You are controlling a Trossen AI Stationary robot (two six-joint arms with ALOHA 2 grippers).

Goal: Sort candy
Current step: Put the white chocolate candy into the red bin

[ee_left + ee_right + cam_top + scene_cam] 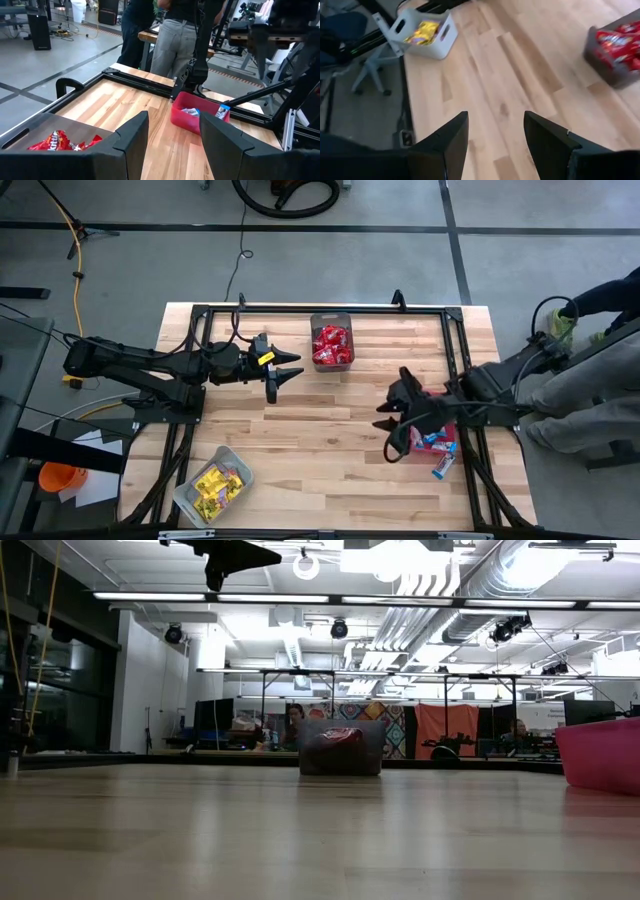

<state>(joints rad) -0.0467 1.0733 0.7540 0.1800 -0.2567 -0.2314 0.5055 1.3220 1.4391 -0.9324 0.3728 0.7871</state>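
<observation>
Since the small, flat, shiny wrapped candy packets (445, 466) are light and slippery, pinch one flat across; a blue-and-white one lies just beside the red bin (447, 434), both grippers' fingers spread.

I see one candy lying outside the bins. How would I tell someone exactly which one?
Start at the wooden table seen from above and go to its right edge, where the red bin sits beside the right gripper. Just off that bin's near corner lies one blue-and-white packet on bare wood. Every other candy is inside a bin.
</observation>
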